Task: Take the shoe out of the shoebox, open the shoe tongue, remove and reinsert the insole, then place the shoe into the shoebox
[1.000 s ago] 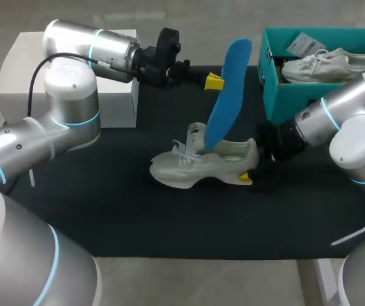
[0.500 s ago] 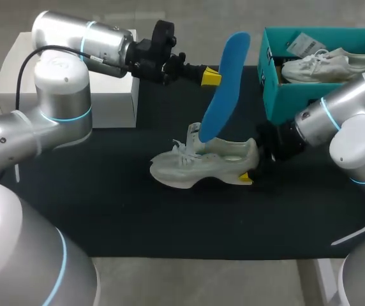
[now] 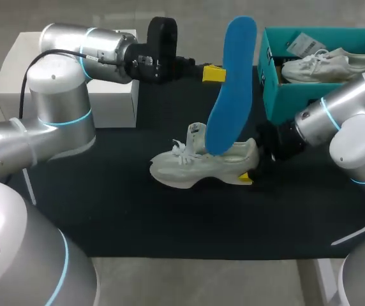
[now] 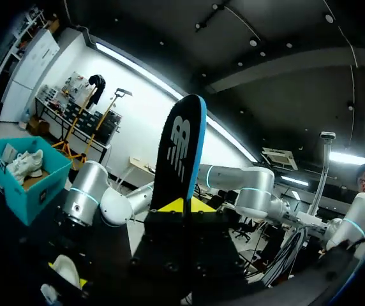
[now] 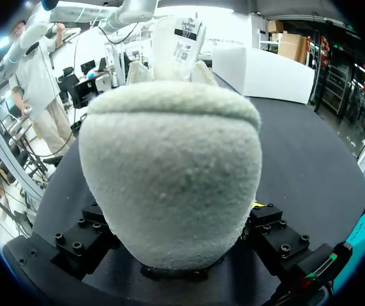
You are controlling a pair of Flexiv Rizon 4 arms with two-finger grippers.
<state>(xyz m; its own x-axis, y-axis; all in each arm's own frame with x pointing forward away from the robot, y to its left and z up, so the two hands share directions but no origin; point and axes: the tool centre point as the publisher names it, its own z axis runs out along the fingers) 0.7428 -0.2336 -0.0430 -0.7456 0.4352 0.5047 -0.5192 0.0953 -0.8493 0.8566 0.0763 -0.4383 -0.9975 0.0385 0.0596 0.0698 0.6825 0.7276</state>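
Observation:
A blue insole point(image 3: 230, 89) stands nearly upright over a pale grey shoe point(image 3: 189, 169) that lies on the black mat. Its lower end is clear of the shoe, in the air above it. My left gripper point(image 3: 213, 74) is shut on the insole's edge near the upper end. In the left wrist view the insole point(image 4: 179, 153) rises from between the yellow tips of that gripper point(image 4: 184, 205). My right gripper point(image 3: 253, 164) holds the shoe by its heel, one finger on each side. The heel point(image 5: 170, 172) fills the right wrist view between the fingers of that gripper point(image 5: 179, 258).
A teal shoebox point(image 3: 297, 95) stands at the back right, with a second white shoe point(image 3: 329, 65) and a paper tag inside. A white box point(image 3: 23, 76) sits at the back left under my left arm. The black mat point(image 3: 138, 223) covers the table.
My left wrist has turned and the insole has swung more upright. Its lower end has shifted right. The right arm and the shoe have stayed put.

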